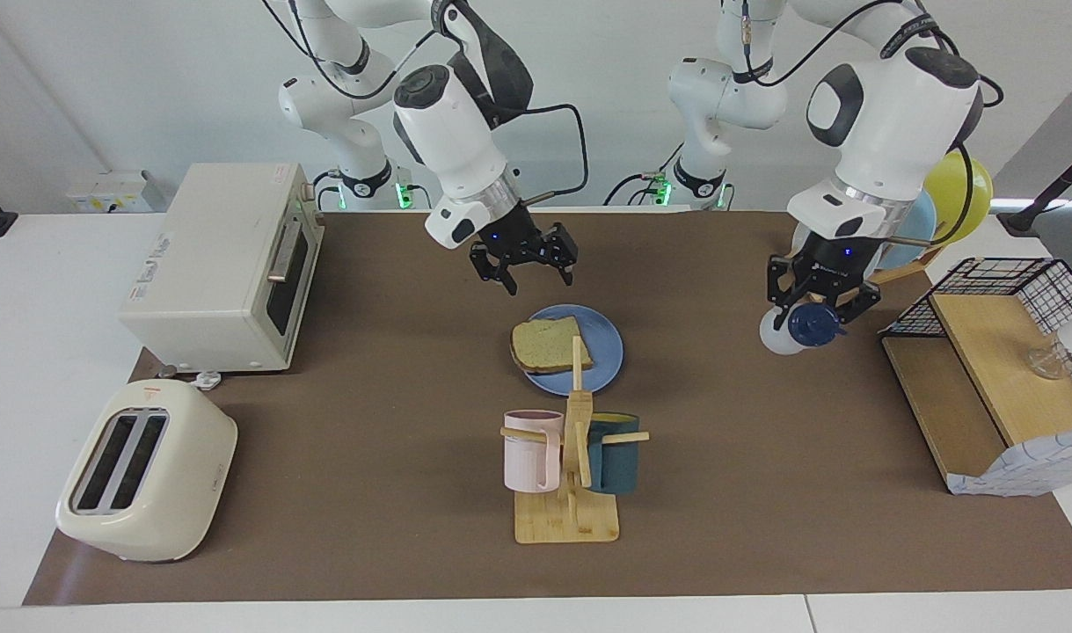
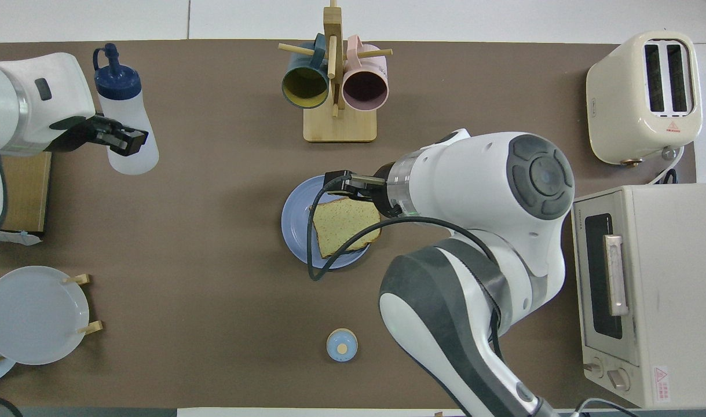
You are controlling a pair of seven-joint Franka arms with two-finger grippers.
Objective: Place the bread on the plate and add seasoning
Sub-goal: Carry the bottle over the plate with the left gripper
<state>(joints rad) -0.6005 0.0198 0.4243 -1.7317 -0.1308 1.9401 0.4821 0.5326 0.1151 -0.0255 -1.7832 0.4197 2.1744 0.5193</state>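
The bread (image 1: pixel 549 345) lies flat on the blue plate (image 1: pixel 604 356) in the middle of the mat; both show in the overhead view, bread (image 2: pixel 344 226) on plate (image 2: pixel 295 223). My right gripper (image 1: pixel 534 271) hangs open and empty high above the plate; overhead it (image 2: pixel 344 182) is over the bread's rim. My left gripper (image 1: pixel 821 294) is shut on the seasoning bottle (image 1: pixel 795 327), held tipped in the air over the mat at the left arm's end, well apart from the plate. Overhead, the bottle (image 2: pixel 124 116) points its navy cap away from the robots.
A wooden mug tree (image 1: pixel 571 457) with a pink and a teal mug stands farther from the robots than the plate. A toaster (image 1: pixel 144 470) and toaster oven (image 1: pixel 223 264) sit at the right arm's end. A wire shelf (image 1: pixel 993 352), upright plates (image 2: pixel 34 313) and a small bell (image 2: pixel 341 344) also show.
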